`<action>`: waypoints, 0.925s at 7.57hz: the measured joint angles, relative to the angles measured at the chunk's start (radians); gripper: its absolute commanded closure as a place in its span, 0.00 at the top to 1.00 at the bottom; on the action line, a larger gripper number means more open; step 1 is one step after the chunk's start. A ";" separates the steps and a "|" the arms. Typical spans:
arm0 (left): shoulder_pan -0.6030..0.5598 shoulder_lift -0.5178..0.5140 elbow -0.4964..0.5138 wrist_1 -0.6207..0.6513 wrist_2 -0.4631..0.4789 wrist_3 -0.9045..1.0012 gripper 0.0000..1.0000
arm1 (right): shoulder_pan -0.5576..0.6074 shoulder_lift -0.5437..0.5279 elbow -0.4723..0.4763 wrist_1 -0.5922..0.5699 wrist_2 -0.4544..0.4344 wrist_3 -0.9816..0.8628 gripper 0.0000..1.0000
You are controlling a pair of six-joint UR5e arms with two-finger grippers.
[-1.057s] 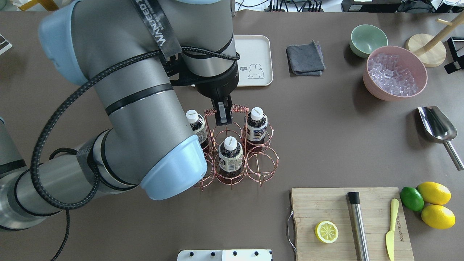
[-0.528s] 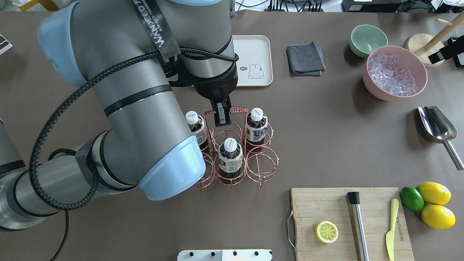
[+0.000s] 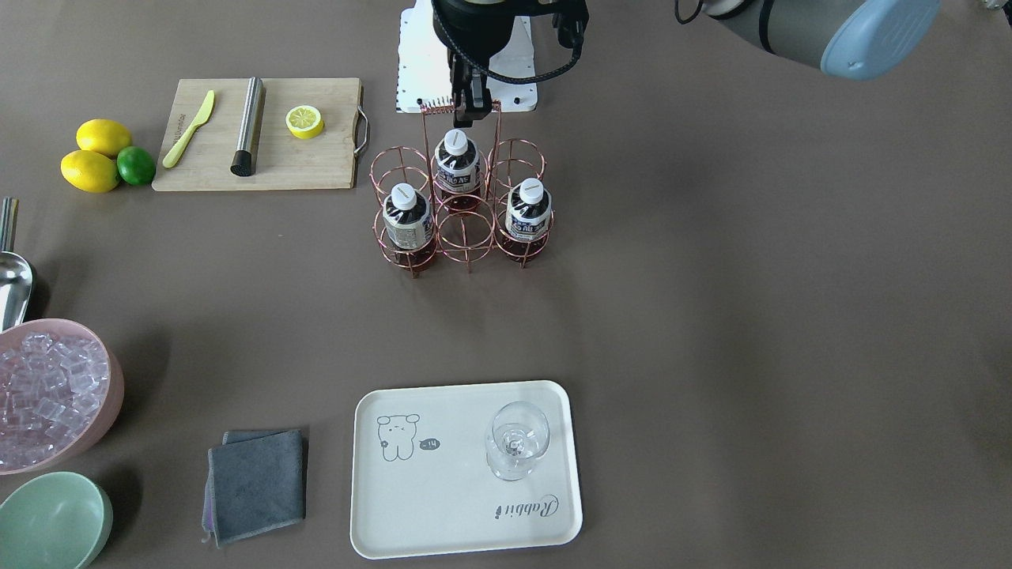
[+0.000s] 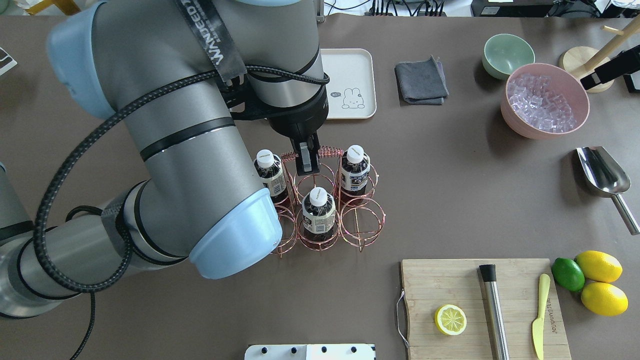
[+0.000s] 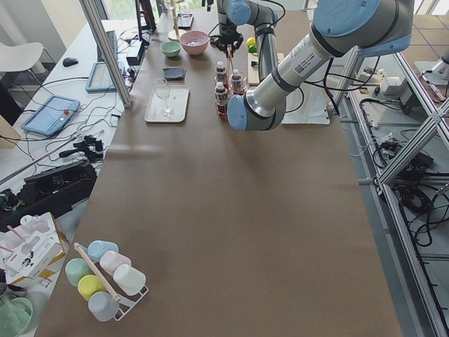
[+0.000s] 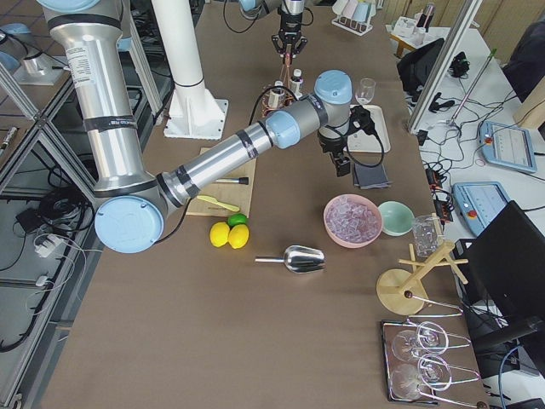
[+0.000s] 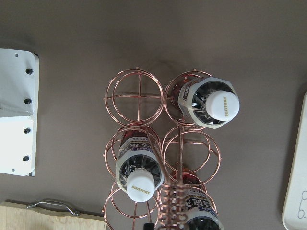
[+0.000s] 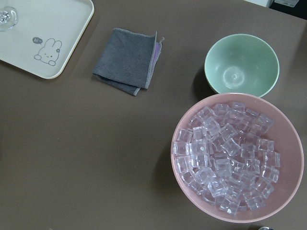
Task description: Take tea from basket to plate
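Three tea bottles [image 4: 318, 212] [image 4: 355, 172] [image 4: 265, 172] with white caps stand in a copper wire basket [image 4: 362, 222]. They also show in the front view [image 3: 407, 217] and the left wrist view [image 7: 211, 100]. My left gripper [image 4: 306, 162] is shut on the basket's coiled top handle [image 4: 327, 150], directly above the bottles. The cream plate [image 4: 350, 70] lies beyond the basket and holds a wine glass [image 3: 518, 438]. A black part of my right gripper [image 4: 607, 70] reaches in at the far right above the pink bowl; I cannot tell whether it is open or shut.
A grey cloth [image 4: 421, 81], a green bowl [image 4: 507, 54] and a pink bowl of ice [image 4: 545, 100] lie right of the plate. A metal scoop [image 4: 602, 172], a cutting board [image 4: 482, 307] with a lemon half, muddler and knife, and whole lemons and a lime [image 4: 597, 280] lie at the near right.
The basket with its bottles has shifted slightly toward the plate, held by my left gripper. The black part of my right gripper has moved in from the right edge.
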 measured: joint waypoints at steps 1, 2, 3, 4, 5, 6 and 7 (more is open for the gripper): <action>0.000 0.000 -0.001 0.000 0.000 -0.001 0.00 | -0.002 -0.005 -0.005 0.000 -0.002 0.014 1.00; 0.000 0.000 -0.001 0.001 -0.001 -0.002 0.00 | -0.009 -0.002 -0.010 0.000 -0.003 0.020 1.00; 0.000 0.000 -0.001 0.001 -0.001 -0.002 0.00 | -0.026 0.004 -0.005 0.000 -0.002 0.025 0.99; 0.000 0.000 -0.001 0.001 -0.001 -0.002 0.00 | -0.052 0.018 0.000 0.000 -0.004 0.034 0.99; 0.000 0.001 -0.001 0.001 -0.001 -0.002 0.00 | -0.092 0.041 0.013 0.001 -0.005 0.057 0.99; 0.000 0.001 -0.003 0.001 -0.002 -0.002 0.00 | -0.144 0.066 0.042 0.002 -0.006 0.088 0.99; 0.000 0.001 -0.003 0.001 -0.002 -0.002 0.00 | -0.198 0.096 0.072 0.006 -0.006 0.112 0.99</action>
